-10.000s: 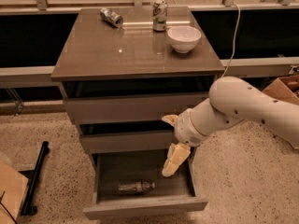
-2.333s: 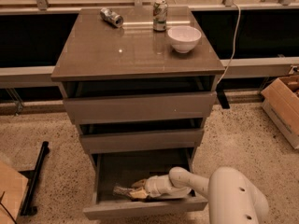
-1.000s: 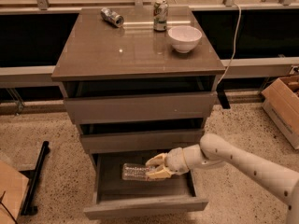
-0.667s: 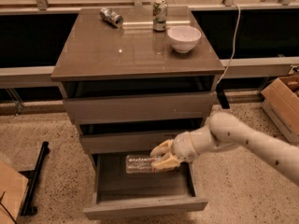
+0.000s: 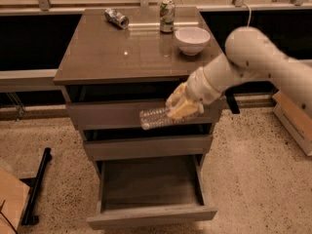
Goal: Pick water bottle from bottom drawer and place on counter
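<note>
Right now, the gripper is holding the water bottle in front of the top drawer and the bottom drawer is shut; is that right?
Not quite: the camera view shows the bottom drawer open, not shut. The gripper does hold the water bottle in front of the top drawer.

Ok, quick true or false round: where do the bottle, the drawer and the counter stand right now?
1. The gripper holds the water bottle. True.
2. The water bottle rests on the counter. False: it hangs sideways in front of the top drawer.
3. The bottom drawer is open. True.
4. The bowl sits in the bottom drawer. False: it is on the counter.
5. Both cans stand upright. False: one is an upright can, the other a lying can.
</note>
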Robot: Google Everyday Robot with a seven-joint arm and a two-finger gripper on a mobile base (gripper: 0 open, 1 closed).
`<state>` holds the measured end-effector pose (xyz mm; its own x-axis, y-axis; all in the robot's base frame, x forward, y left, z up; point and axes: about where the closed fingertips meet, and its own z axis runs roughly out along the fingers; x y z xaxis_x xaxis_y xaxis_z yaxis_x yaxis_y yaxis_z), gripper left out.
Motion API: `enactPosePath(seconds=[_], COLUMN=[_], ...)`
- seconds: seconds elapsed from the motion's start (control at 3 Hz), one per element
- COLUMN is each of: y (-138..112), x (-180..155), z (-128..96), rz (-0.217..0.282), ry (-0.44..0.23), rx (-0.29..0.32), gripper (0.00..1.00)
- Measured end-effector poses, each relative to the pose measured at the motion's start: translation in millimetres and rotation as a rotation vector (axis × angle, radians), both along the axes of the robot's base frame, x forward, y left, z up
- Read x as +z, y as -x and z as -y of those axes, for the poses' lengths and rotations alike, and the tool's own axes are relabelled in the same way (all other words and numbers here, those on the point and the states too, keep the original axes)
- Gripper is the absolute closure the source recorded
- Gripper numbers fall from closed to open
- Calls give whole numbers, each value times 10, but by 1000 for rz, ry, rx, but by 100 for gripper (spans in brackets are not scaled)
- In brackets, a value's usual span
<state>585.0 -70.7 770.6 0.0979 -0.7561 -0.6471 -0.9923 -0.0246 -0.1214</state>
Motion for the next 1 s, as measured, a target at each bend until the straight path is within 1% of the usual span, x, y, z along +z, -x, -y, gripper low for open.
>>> enactPosePath(seconds=[0.33, 0.67, 1.0], y=[-355, -525, -527], x=[774, 1088, 1093], z=[47, 8, 12], rz=[76, 126, 129], ry=[127, 132, 128], rx=[-11, -11, -13], gripper=[100, 100, 100])
